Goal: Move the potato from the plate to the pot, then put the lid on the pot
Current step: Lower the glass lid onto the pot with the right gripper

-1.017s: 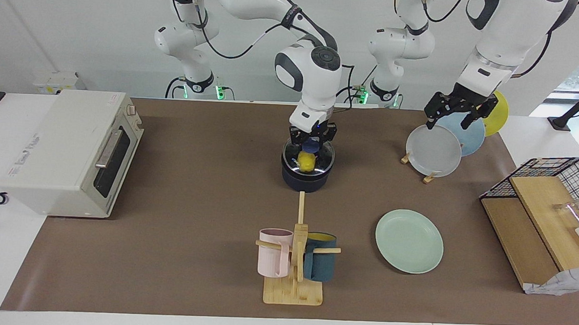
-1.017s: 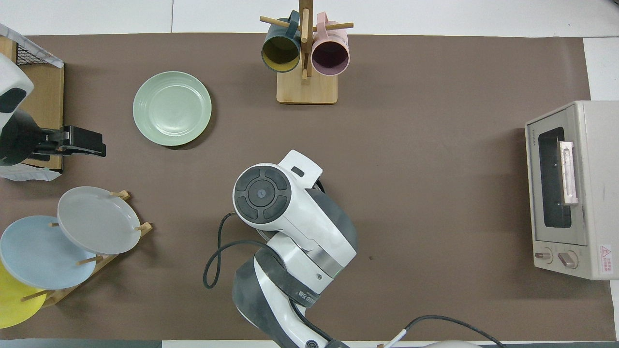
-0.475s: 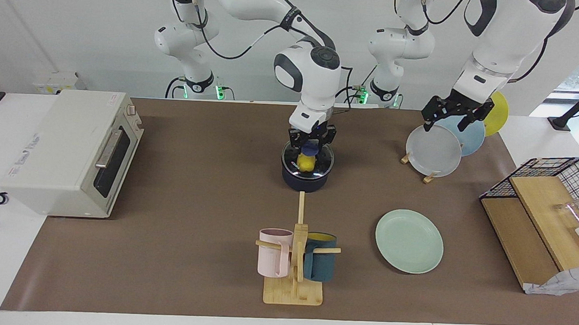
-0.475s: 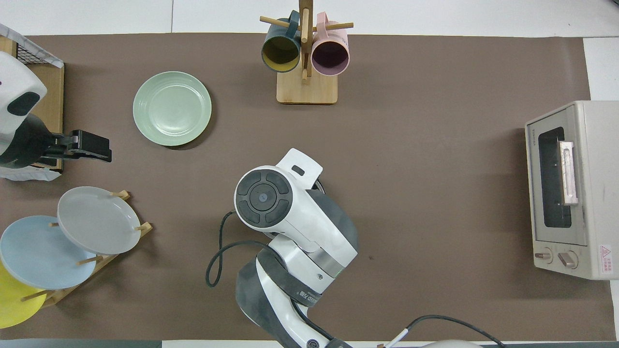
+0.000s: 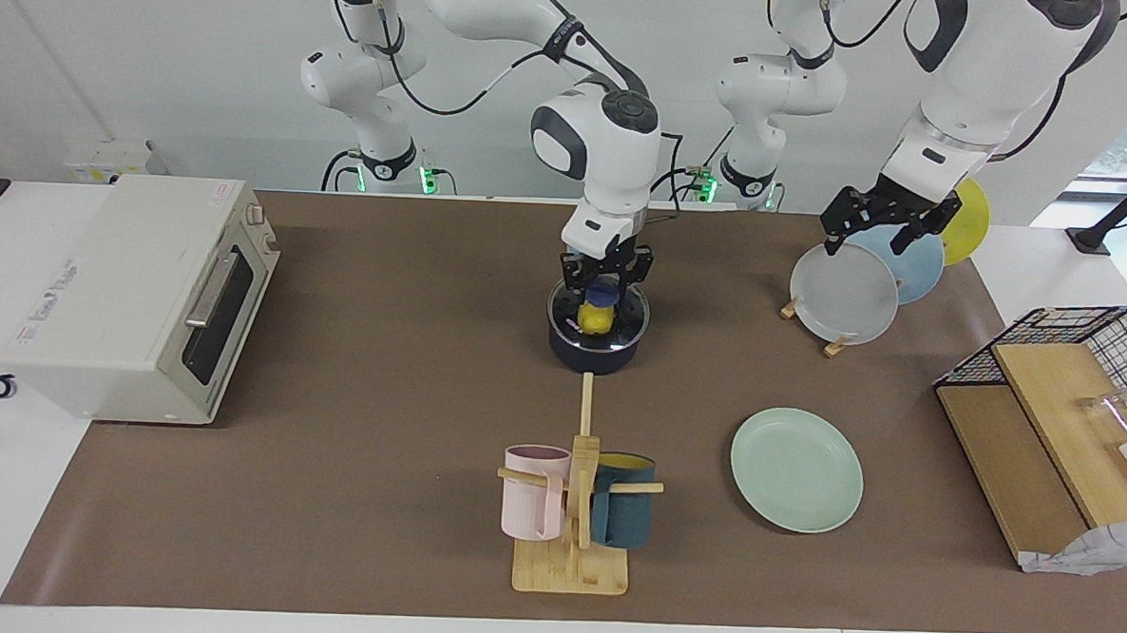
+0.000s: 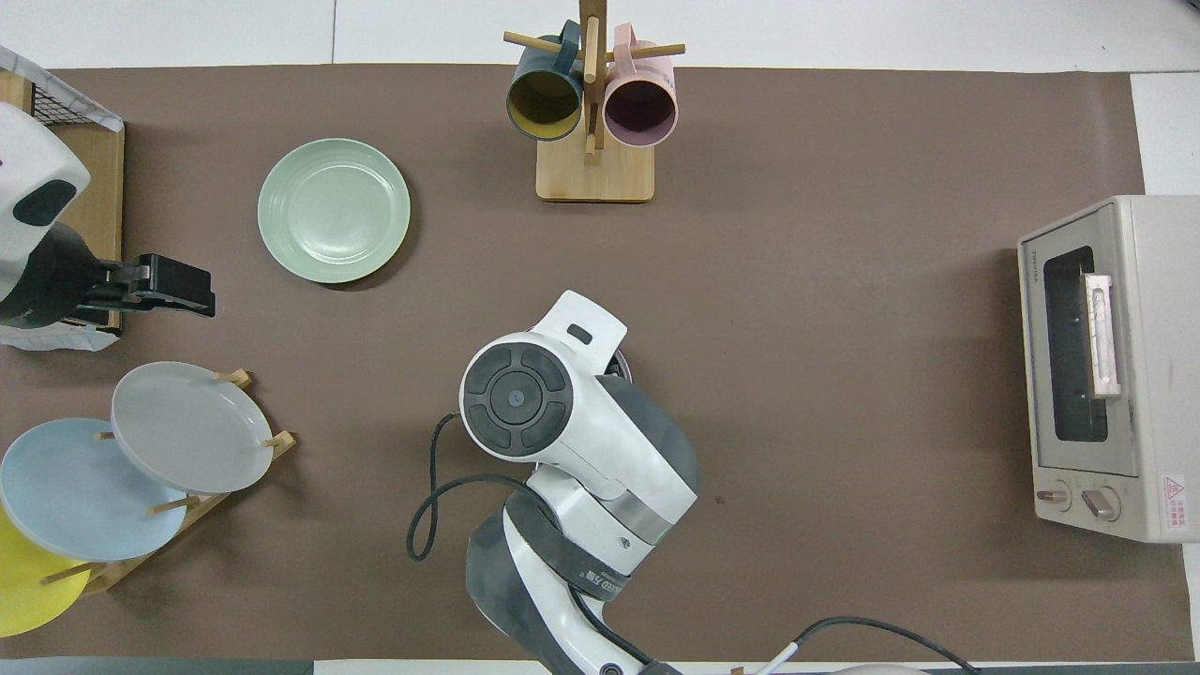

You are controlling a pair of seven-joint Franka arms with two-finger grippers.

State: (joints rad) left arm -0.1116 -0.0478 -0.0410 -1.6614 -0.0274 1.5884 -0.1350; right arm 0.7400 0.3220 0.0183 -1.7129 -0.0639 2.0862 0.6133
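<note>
The potato (image 5: 595,319) lies inside the dark navy pot (image 5: 595,354) and shows through the clear glass lid (image 5: 620,321), which rests on the pot's rim. My right gripper (image 5: 605,285) stands straight down over the pot, shut on the lid's blue knob (image 5: 602,294). The pot's handle is hidden. In the overhead view the right arm (image 6: 562,422) covers the pot and lid. The mint-green plate (image 5: 796,469) lies bare, also in the overhead view (image 6: 334,210). My left gripper (image 5: 871,240) hangs open and empty beside the plate rack, also in the overhead view (image 6: 192,286).
A plate rack (image 5: 845,295) with grey, light-blue and yellow plates stands at the left arm's end. A mug tree (image 5: 574,507) with pink and teal mugs stands farther from the robots than the pot. A toaster oven (image 5: 136,293) and a wire basket with boards (image 5: 1054,414) flank the table.
My right gripper has held the lid still on the pot. My left gripper has stayed in place beside the plate rack.
</note>
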